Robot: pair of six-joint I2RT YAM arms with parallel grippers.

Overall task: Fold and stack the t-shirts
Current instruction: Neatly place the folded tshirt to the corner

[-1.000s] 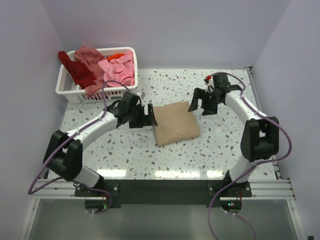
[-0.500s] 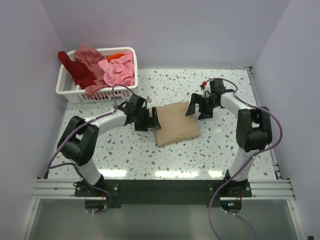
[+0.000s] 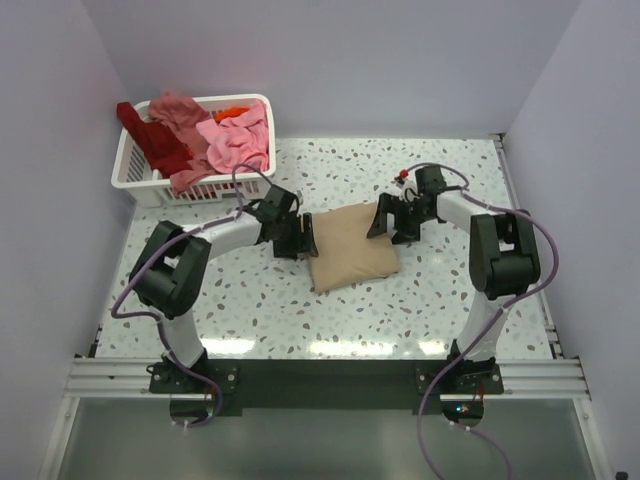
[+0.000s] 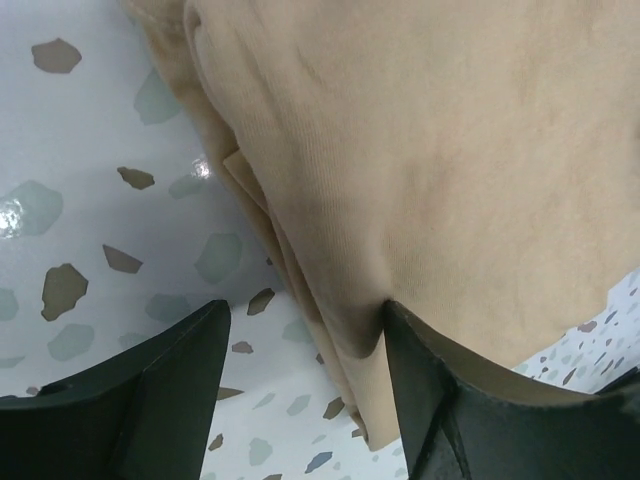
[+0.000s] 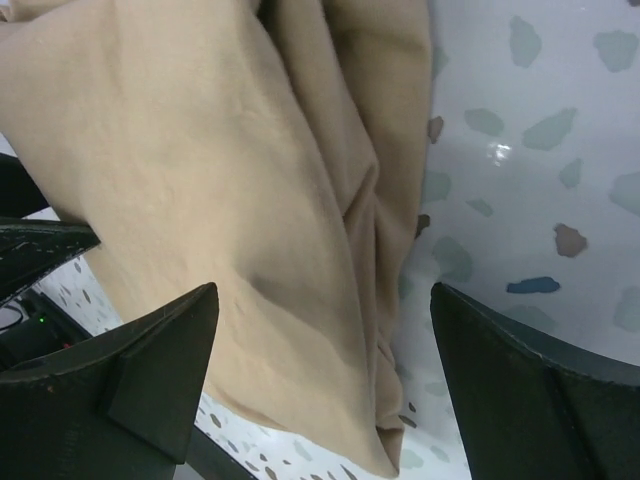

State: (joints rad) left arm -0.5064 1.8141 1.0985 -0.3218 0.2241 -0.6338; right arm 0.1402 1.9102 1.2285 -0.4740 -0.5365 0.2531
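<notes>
One folded tan t-shirt (image 3: 350,252), left gripper (image 3: 304,237) open astride one edge, right gripper (image 3: 387,224) open astride opposite

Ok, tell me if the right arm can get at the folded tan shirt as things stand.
Probably yes: the right arm's open fingers straddle the tan shirt at its right edge, with nothing between them and the cloth.
</notes>
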